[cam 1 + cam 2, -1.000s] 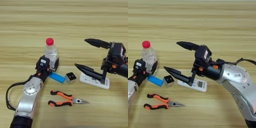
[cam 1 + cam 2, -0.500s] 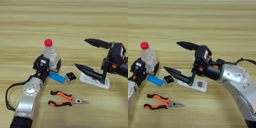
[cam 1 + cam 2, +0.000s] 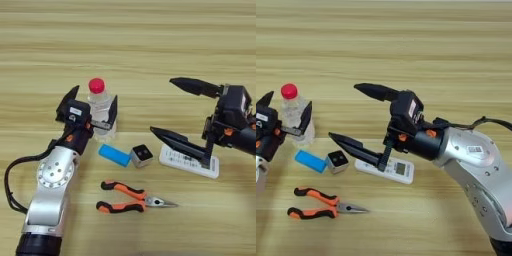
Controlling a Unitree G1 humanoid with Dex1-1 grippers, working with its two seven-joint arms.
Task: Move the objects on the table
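Note:
A clear plastic bottle [image 3: 100,111] with a red cap stands upright at the left of the table [image 3: 150,40]. My left gripper [image 3: 94,101] is open, and its two black fingers [image 3: 113,107] stand on either side of the bottle. In front of the bottle lie a flat blue block [image 3: 114,155] and a small silver cube with a black top [image 3: 141,155]. Orange-and-black pliers [image 3: 130,196] lie nearer to me. My right gripper [image 3: 343,111] is wide open above the table. Its lower finger reaches over the white remote control [image 3: 386,170].
A black cable [image 3: 11,180] loops beside my left arm. Another cable [image 3: 481,122] runs along the right forearm. Bare wood stretches across the far half of the table.
My left gripper has moved up and opened wider, so its fingers have now let go of the bottle. The right arm has stayed still.

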